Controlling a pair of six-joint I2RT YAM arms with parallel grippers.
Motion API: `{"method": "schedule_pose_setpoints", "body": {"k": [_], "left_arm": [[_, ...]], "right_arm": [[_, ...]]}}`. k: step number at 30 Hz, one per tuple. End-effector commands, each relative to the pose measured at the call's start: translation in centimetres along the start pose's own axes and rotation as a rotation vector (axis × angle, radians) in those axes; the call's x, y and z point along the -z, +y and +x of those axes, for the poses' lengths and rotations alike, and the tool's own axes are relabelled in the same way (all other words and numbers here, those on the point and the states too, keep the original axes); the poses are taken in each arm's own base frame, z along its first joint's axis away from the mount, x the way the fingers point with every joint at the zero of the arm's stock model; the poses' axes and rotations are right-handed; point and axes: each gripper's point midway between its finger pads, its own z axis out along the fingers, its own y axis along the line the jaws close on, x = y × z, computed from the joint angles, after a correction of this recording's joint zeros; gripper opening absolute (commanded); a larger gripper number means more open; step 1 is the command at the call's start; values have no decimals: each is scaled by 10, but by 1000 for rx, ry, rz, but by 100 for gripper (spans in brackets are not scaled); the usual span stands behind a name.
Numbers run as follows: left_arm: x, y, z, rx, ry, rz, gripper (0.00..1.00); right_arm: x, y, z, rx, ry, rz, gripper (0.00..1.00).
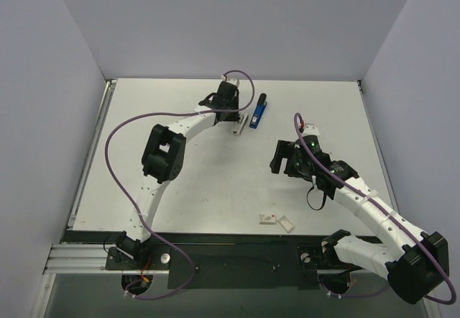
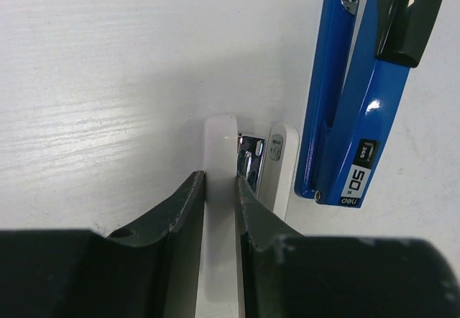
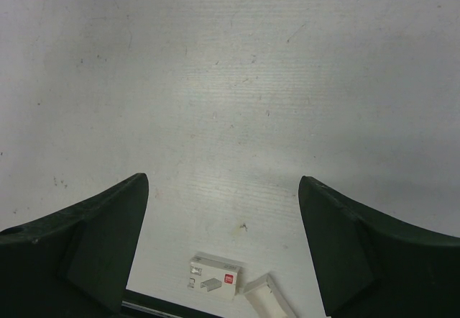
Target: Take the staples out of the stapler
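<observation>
Left end effector [image 2: 219, 180] is clamped on the white stapler [image 2: 219, 134], 12 o'clock on the tabletop [image 1: 215, 188], with the blue stapler [image 2: 345, 116] at its 3 o'clock. Right end effector [image 3: 223, 185] hangs wide apart. Can't see the staples, I'd guess they're inside. Grip firmly and pull straight.

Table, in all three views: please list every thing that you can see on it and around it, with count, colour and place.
white stapler: one, white with a shiny metal part, far middle of the table, held between the left fingers.
blue stapler: one, blue with a black part, lying close beside the white stapler on its right.
staple box: one, white with small print, by the near edge of the table.
box sleeve: one, white, next to the staple box.
loose staples: none that I can make out.
table: one, white.
left gripper: one, black, shut on the white stapler.
right gripper: one, black, open, above bare table near the staple box.
</observation>
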Motion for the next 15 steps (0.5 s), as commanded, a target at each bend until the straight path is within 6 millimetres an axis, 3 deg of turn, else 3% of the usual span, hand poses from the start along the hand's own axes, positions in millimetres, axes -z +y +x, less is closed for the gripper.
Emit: {"method": "schedule_pose_setpoints", "body": {"k": [1, 2, 3, 4, 5, 6, 9, 15], "left_arm": [[30, -3, -23, -26, -56, 20, 0], [31, 0, -16, -28, -46, 12, 0], [41, -4, -26, -29, -75, 26, 0], [42, -1, -19, -35, -62, 21, 0], [52, -5, -27, -38, -87, 29, 0], [53, -2, -20, -47, -78, 20, 0], [79, -12, -30, -53, -124, 49, 0], [126, -27, -13, -57, -159, 124, 0]], "right_arm": [[3, 4, -4, 7, -21, -7, 80], [4, 5, -4, 8, -22, -9, 80], [5, 6, -5, 7, -22, -12, 80], [5, 7, -6, 5, -24, -17, 80], [6, 8, -6, 7, -22, -22, 80], [7, 10, -6, 2, -20, -31, 80], [12, 20, -7, -6, -15, -79, 80], [21, 39, -2, -21, 9, -185, 80]]}}
